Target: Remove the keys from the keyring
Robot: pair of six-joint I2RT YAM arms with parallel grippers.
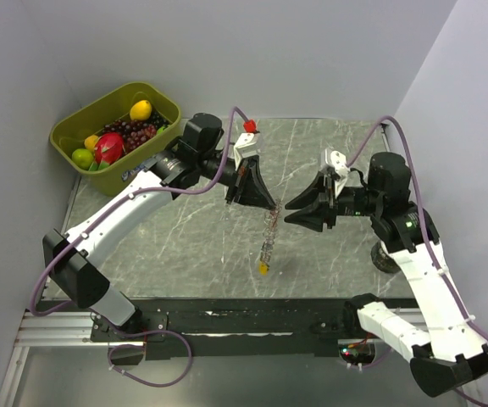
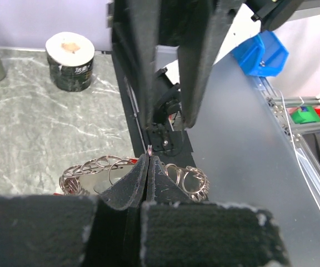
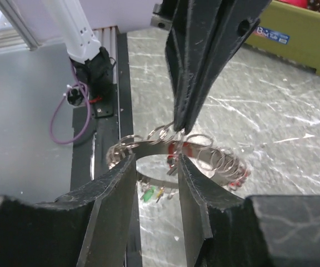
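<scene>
The keyring (image 1: 268,237), a loop of silvery linked rings, hangs above the marble table from my left gripper (image 1: 271,209), which is shut on one thin ring at its top. A yellow key (image 1: 263,269) dangles at its lower end. In the right wrist view the keyring (image 3: 218,160) curves behind my right gripper (image 3: 155,161), which is open with nothing between its fingers. A red key (image 3: 174,149) sits on the loop and green (image 3: 148,193) and yellow (image 3: 161,192) keys hang below it. In the left wrist view the left gripper (image 2: 148,161) pinches the keyring (image 2: 88,169).
An olive-green bin (image 1: 74,127) of colourful fruit stands at the back left. A dark roll of tape (image 1: 385,257) sits near the right arm. A black rail (image 1: 227,314) runs along the table's near edge, and a blue bin (image 2: 263,53) lies beyond it.
</scene>
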